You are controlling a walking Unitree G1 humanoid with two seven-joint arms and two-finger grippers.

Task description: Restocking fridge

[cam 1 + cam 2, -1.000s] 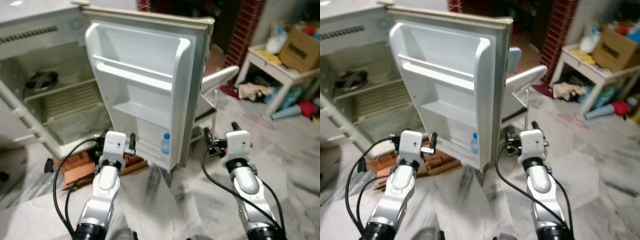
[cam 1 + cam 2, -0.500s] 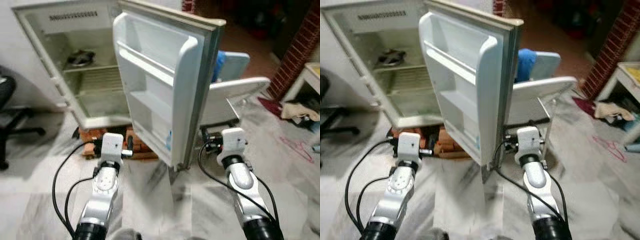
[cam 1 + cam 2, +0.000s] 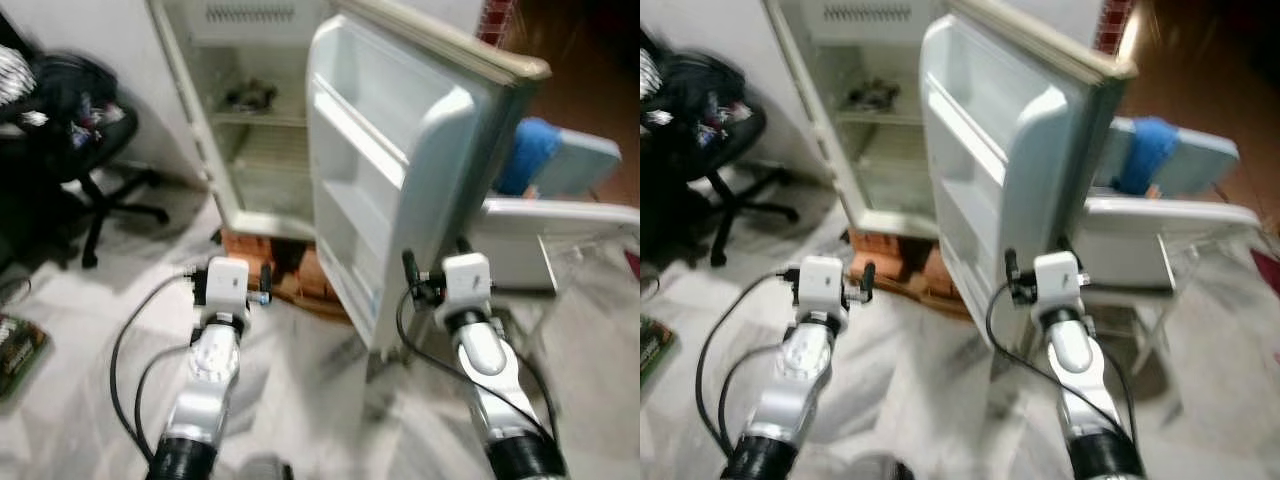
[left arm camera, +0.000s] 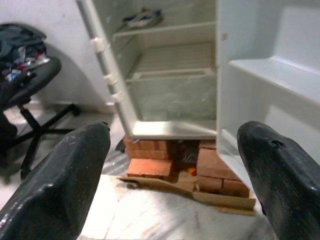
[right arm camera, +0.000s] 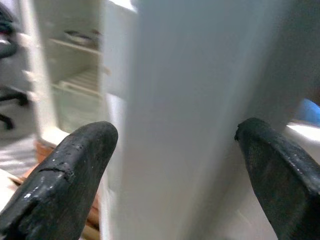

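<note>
The fridge (image 3: 270,110) stands straight ahead on a base of red bricks (image 4: 165,162), its door (image 3: 400,190) swung wide toward the robot. Restocking looks barely begun: the moulded white door shelves (image 4: 272,75) appear bare but for a small blue-capped bottle on the lowest, and the pale interior holds one dark, blurred object (image 4: 142,17) on an upper wire rack. Neither claw carries anything to stock. The left gripper (image 4: 172,165) hovers low before the cabinet, fingers spread wide and empty. The right gripper (image 5: 172,165) is spread too, straddling the door's smooth outer edge without visibly touching it. A black office chair (image 3: 70,130) sits to the left on the grey-veined marble floor (image 3: 300,400).
</note>
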